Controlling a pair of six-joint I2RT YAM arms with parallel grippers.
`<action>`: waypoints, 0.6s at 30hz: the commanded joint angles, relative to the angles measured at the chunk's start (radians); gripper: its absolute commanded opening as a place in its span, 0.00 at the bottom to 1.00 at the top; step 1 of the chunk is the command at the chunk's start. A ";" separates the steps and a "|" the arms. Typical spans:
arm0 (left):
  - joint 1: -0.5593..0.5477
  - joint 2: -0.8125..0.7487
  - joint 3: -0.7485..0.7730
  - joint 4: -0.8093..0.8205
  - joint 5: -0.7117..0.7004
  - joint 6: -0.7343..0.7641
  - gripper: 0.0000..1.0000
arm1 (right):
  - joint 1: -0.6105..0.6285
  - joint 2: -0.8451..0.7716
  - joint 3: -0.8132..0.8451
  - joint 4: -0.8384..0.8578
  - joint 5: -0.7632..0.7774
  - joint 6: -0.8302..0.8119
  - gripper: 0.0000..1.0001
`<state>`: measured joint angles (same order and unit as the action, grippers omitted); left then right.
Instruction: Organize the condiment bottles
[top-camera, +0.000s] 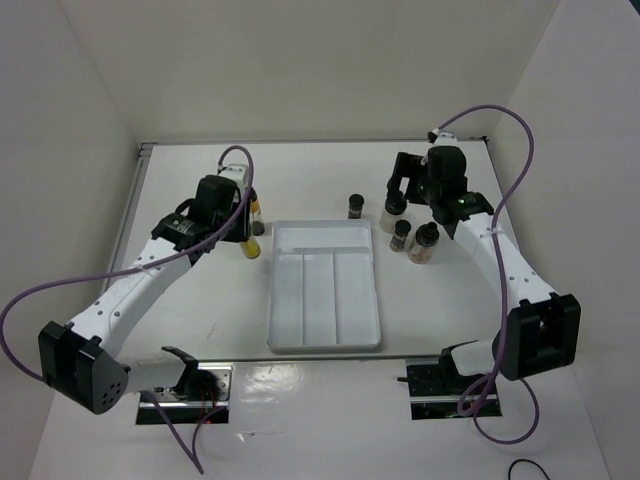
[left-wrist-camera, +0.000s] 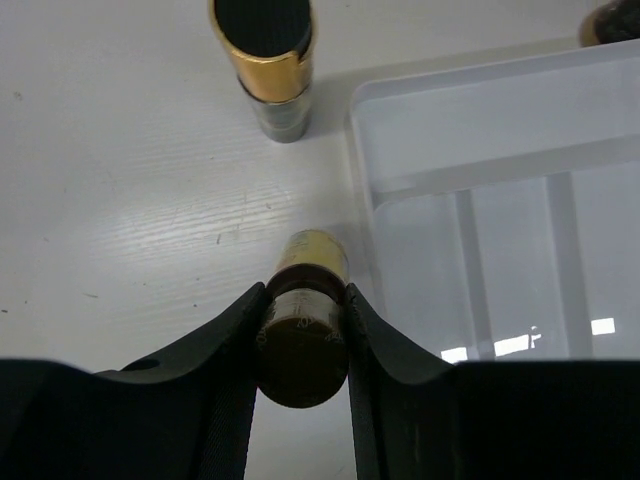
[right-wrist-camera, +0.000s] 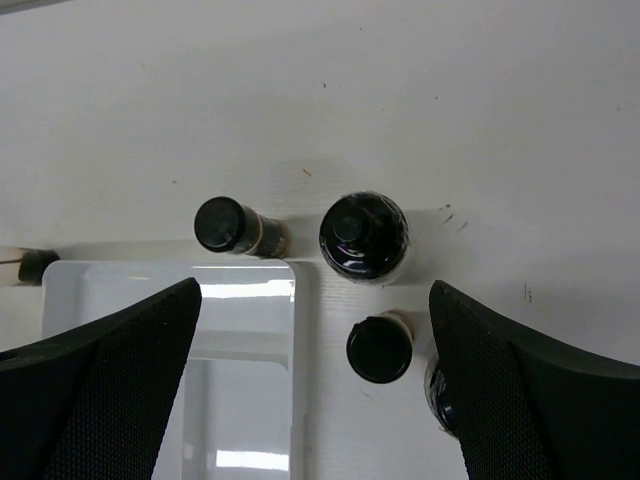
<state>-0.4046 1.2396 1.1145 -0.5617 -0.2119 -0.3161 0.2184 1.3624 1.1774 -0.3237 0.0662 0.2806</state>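
My left gripper (left-wrist-camera: 305, 298) is shut on the brown cap of a slim yellow-amber bottle (left-wrist-camera: 305, 345), held upright just left of the white tray (left-wrist-camera: 500, 190). A second slim yellow bottle (left-wrist-camera: 266, 60) with a black cap stands on the table beyond it. From above, the left gripper (top-camera: 247, 233) and both yellow bottles (top-camera: 256, 212) sit off the tray's far left corner. My right gripper (right-wrist-camera: 312, 290) hangs open above four bottles: a tiny dark jar (right-wrist-camera: 222, 224), a rounder black-capped one (right-wrist-camera: 364, 236), another small jar (right-wrist-camera: 380, 348), and one half hidden behind my right finger (right-wrist-camera: 441, 400).
The white divided tray (top-camera: 372, 300) lies mid-table with nothing in it. The group of four bottles (top-camera: 401, 233) stands off its far right corner. White walls close in the table at the back and both sides.
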 joint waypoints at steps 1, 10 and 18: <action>-0.023 -0.035 0.053 0.025 0.072 0.008 0.09 | 0.009 -0.065 -0.022 -0.021 0.055 0.019 0.99; -0.122 0.001 0.053 0.149 0.121 -0.003 0.10 | 0.009 -0.114 -0.059 -0.057 0.126 0.072 0.99; -0.189 0.073 0.015 0.233 0.068 -0.012 0.11 | 0.009 -0.134 -0.099 -0.057 0.136 0.081 0.99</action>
<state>-0.5823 1.2938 1.1236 -0.4427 -0.1162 -0.3183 0.2184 1.2533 1.0866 -0.3801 0.1806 0.3511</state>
